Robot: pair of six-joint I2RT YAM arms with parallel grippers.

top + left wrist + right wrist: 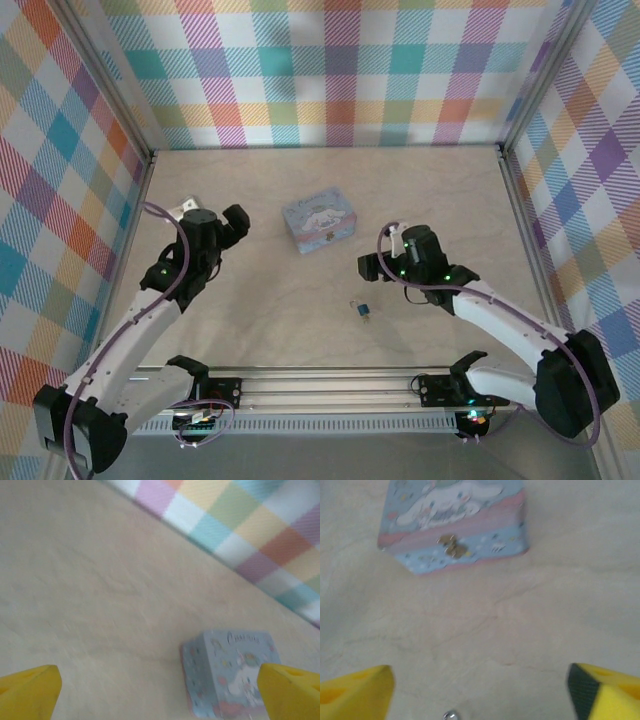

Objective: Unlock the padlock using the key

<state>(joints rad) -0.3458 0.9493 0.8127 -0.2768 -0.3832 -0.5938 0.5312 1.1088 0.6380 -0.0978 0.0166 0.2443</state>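
- The left gripper (160,695) has its jaws set wide apart with nothing between them. Its yellow fingertips (30,692) sit at the two lower corners of the left wrist view.
- From above, the left gripper (238,224) hangs over the counter (250,330) on the left side, just left of the tin box (320,222) and not touching it.
- In the left wrist view the pale-blue, cartoon-printed tin box (227,680) lies just inside the right fingertip. Bare counter (100,580) runs back to the plaid wall (240,525).
- The right gripper (480,695) is also spread wide and holds nothing.
- From above, the right gripper (369,266) hovers right of centre, between the tin box and the padlock (362,310).
- Ahead of it in the right wrist view sits the tin box (452,525), with its small metal clasp (451,545) facing the camera.
- A tiny silvery bit (451,715) shows at the bottom edge of that view. I cannot tell what it is.
- The padlock lies on the counter near the front rail, just beside the right gripper and toward the arm bases, and no gripper touches it.
- A pale speck against the padlock's near side looks like the key (369,318), but it is too small to be sure.
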